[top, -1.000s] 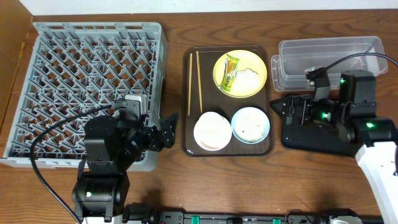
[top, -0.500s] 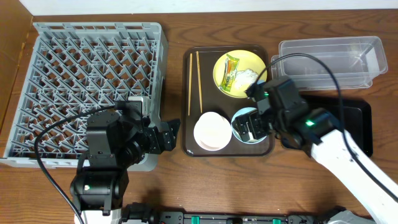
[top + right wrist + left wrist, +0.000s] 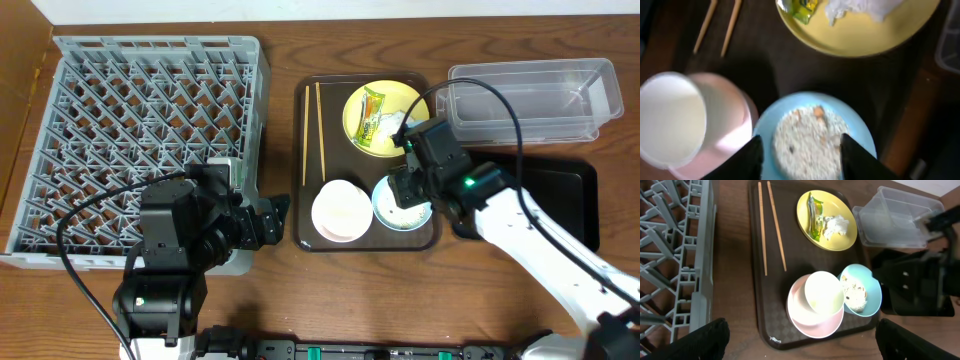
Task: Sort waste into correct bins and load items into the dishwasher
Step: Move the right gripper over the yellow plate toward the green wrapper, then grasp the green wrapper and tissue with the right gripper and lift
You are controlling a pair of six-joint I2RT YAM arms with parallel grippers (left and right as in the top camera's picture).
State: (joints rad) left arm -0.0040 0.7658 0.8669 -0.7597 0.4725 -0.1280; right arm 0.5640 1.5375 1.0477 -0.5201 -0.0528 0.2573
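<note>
From above, the large square grey plastic dish rack point(image 3: 160, 45) fills the left of the table. Beside it lies a dark brown serving tray point(image 3: 335, 140) carrying two thin wooden chopsticks point(image 3: 313, 130), a round yellow plate point(image 3: 400, 95), a light pink bowl point(image 3: 340, 212) and a light blue bowl point(image 3: 400, 210). A clear rectangular plastic tub point(image 3: 530, 95) and a shallow glossy black tray point(image 3: 565, 195) sit to the right. The right gripper point(image 3: 410, 185) hangs over the blue bowl. The left gripper point(image 3: 275, 215) rests between the rack and the serving tray.

The left wrist camera shows the left gripper point(image 3: 800, 337) spread wide with nothing between its dark fingers point(image 3: 700, 340). Below it, a small white cup point(image 3: 824, 292) sits inside the light pink bowl point(image 3: 810, 322). The blue bowl point(image 3: 872, 287) touches that bowl and holds beige rice-like scraps point(image 3: 856, 296). A green-and-yellow snack wrapper point(image 3: 814, 217) and a crumpled white tissue point(image 3: 836, 226) lie side by side on the plate point(image 3: 832, 242).

From the right wrist camera, the right gripper point(image 3: 800, 157) is open about as wide as the blue bowl point(image 3: 860, 135), its fingers point(image 3: 745, 160) on either side of the rice scraps point(image 3: 807, 137). It grips nothing, and I cannot tell whether it touches the rim.
</note>
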